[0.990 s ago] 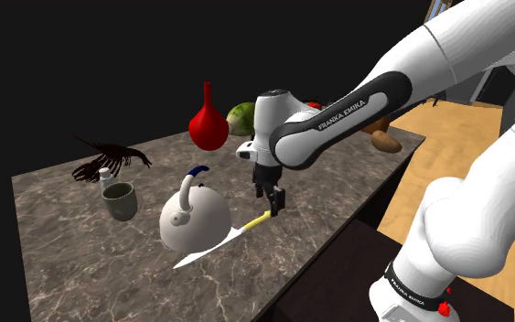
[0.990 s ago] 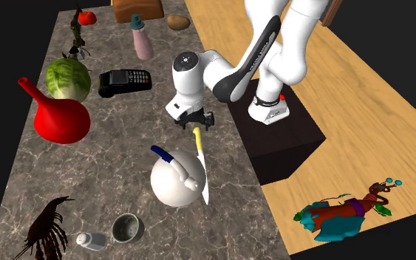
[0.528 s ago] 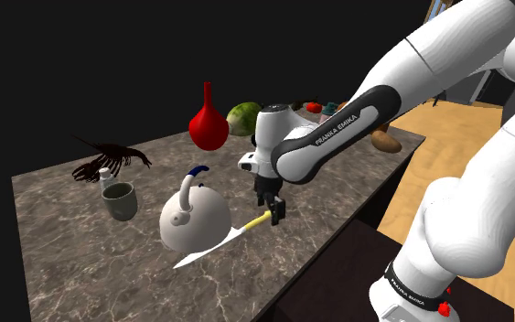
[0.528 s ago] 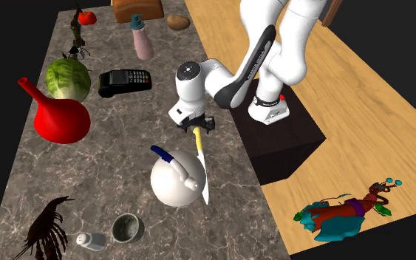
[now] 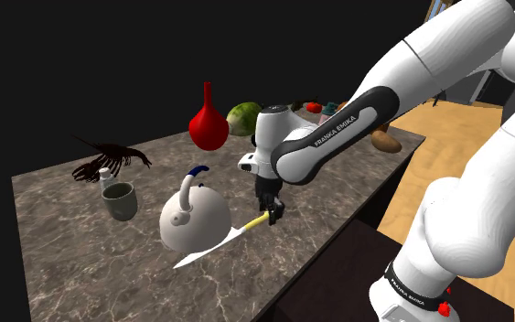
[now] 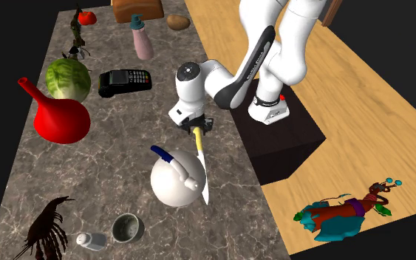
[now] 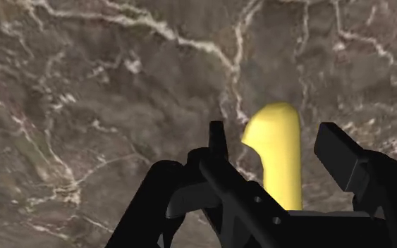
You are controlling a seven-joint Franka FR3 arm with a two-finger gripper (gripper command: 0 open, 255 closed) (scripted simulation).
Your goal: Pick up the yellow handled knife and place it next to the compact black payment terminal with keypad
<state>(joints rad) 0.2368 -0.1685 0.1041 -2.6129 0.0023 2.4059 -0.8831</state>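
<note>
Straddling yellow knife handle [image 7: 281, 158] | tool [image 5: 271, 213] spread apart | handle's near end hidden

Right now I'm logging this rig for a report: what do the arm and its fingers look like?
The arm has rounded glossy white segments and dark joints. A dark forearm panel carries white FRANKA EMIKA lettering. Near the base sit a black band with small white text and red marks. The gripper has a white housing, with two blocky black fingers.
</note>
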